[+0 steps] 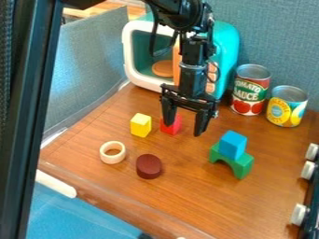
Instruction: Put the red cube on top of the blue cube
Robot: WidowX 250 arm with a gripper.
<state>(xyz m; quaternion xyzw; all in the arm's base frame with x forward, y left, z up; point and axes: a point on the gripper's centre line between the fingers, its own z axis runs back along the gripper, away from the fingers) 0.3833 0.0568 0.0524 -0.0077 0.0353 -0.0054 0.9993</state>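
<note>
Near side of desk [187,200]: the green arch [244,165] bears the blue cube [233,144], which gives it a raised seat. Beyond, the red cube [170,126] sits on the desk, partly behind my fingers [202,122], wide apart and empty, presumably spread to admit it.

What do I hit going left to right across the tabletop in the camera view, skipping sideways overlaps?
Cream ring → yellow block → red cube → blue cube on green arch → yellow-labelled can.
</note>
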